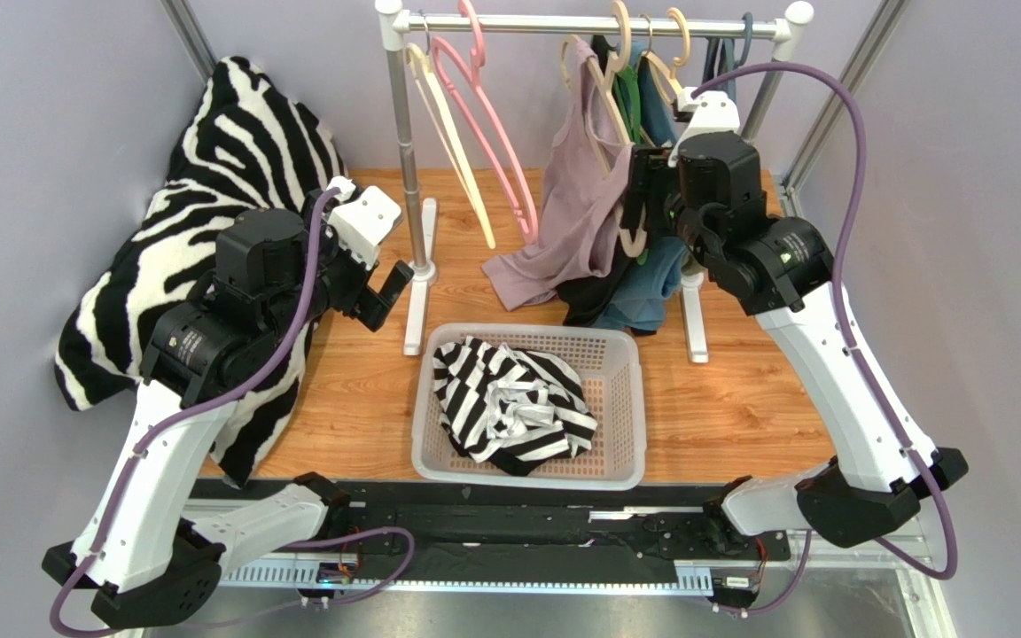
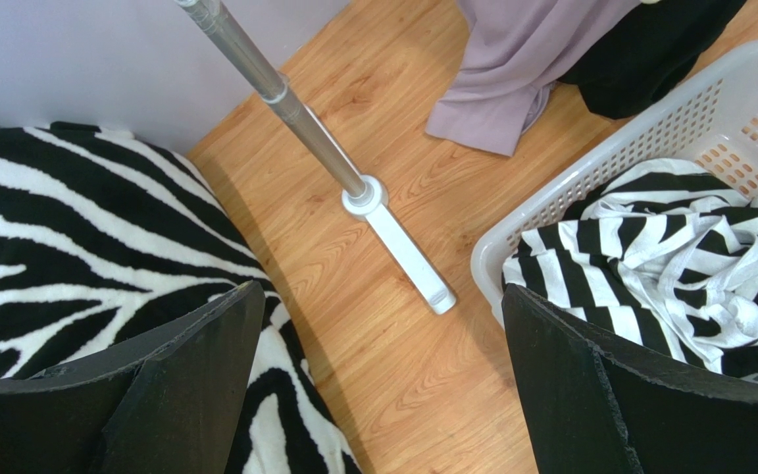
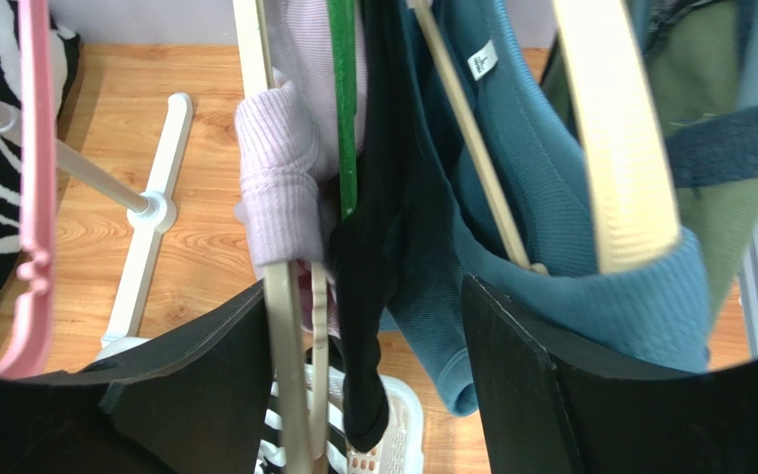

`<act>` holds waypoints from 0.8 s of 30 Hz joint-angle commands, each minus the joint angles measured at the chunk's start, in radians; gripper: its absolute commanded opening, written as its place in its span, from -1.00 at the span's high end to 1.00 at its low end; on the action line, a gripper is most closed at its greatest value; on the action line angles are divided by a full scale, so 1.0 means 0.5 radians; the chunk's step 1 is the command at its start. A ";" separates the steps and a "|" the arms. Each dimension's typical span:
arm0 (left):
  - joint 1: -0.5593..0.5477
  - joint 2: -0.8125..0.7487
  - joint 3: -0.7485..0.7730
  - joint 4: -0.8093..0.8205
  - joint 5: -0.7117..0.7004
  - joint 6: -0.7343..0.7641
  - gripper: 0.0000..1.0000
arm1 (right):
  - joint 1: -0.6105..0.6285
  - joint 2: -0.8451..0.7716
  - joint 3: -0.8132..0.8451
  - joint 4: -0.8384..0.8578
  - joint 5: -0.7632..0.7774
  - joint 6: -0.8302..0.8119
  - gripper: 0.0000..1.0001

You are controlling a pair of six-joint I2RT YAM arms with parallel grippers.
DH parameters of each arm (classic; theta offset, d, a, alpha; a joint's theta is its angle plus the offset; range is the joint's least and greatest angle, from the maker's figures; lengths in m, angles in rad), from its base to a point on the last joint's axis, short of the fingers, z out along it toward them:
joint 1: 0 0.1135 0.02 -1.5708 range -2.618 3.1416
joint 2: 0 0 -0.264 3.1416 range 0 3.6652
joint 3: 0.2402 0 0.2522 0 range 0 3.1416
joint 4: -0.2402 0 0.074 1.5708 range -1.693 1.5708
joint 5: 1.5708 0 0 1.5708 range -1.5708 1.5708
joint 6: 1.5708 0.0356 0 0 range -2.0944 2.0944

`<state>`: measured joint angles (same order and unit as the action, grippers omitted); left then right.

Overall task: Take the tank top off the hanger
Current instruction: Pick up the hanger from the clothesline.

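Right hand (image 3: pixel 368 395) up at clothes rack (image 1: pixel 403 133), fingers (image 3: pixel 195 395) spread wide, nothing clamped. Black garment (image 3: pixel 368 296) and cream hanger (image 3: pixel 282 336) dangle between them. Mauve tank top (image 1: pixel 580 186) hangs on rack just left of that hand, hem drooping onto wooden surface (image 1: pixel 742 399). Left hand (image 2: pixel 388 395) wide open, empty, high over surface between zebra blanket (image 2: pixel 77 227) and white basket (image 2: pixel 600 158).
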<state>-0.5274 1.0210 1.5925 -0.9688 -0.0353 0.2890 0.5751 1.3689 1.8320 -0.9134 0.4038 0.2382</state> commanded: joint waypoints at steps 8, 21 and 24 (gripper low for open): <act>0.042 -0.026 0.030 0.017 0.113 -0.069 -0.98 | 0.034 0.149 0.376 0.014 -0.145 -0.007 -0.27; 0.045 -0.036 0.009 0.017 0.147 -0.069 -0.98 | 0.086 0.260 0.297 0.041 -0.154 -0.025 0.50; 0.048 -0.042 -0.003 0.014 0.163 -0.069 -0.98 | 0.095 0.269 0.327 0.051 -0.127 -0.038 0.53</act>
<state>-0.5098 1.0077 1.5906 -0.9695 0.0238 0.2741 0.6140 1.5059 1.9720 -0.9192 0.3229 0.2352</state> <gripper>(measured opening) 0.990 0.249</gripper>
